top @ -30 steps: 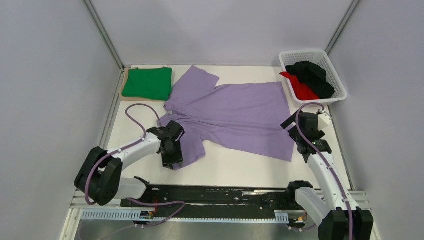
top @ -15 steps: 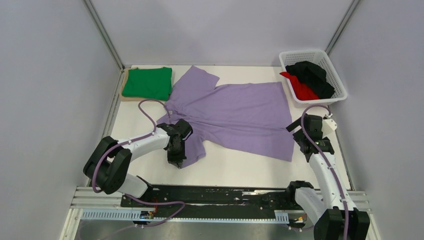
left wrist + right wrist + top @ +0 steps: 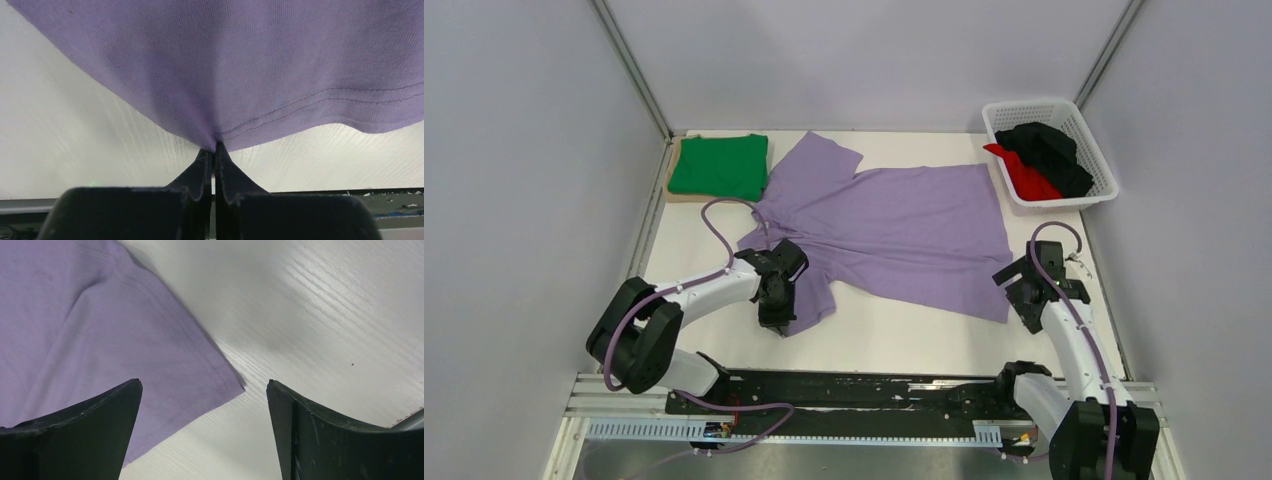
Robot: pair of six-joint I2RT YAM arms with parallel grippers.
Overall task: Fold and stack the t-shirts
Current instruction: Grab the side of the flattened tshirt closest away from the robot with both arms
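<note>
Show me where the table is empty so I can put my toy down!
Bare table runs along the front, between the purple shirt and the arm bases. A thin strip lies at the back, between the green shirt and the basket. The middle is covered, and the left gripper pinches the purple shirt's edge there.

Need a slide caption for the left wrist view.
Left gripper, jaws shut on the stitched hem of the lilac t-shirt, above the white table.
</note>
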